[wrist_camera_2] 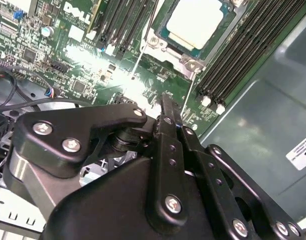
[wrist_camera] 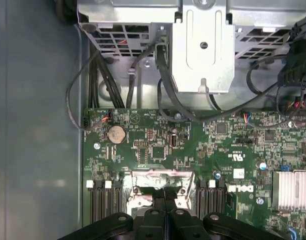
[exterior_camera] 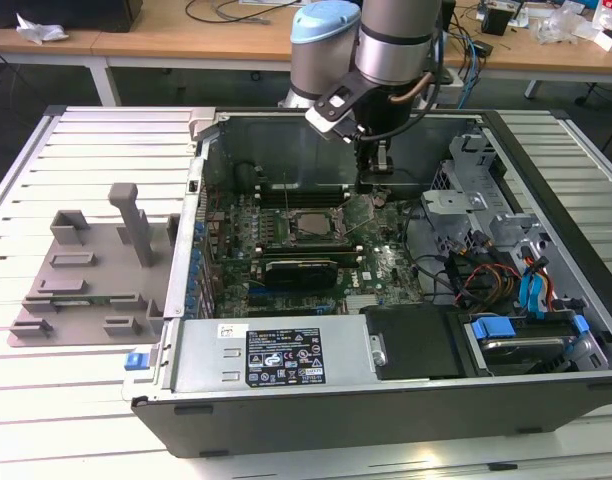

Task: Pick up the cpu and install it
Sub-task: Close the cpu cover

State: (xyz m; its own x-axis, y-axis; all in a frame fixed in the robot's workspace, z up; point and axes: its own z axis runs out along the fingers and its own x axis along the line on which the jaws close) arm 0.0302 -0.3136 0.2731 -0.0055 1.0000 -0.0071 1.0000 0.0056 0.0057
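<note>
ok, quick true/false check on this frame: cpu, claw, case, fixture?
1. The cpu lies in the socket on the motherboard. True.
2. The claw grips the cpu. False: the claw is shut and hangs over the motherboard, apart from the cpu.
3. The case has its side panel on. False: it is open, with the motherboard exposed.
4. A gray fixture lies outside the case, at the exterior view's left. True.
</note>
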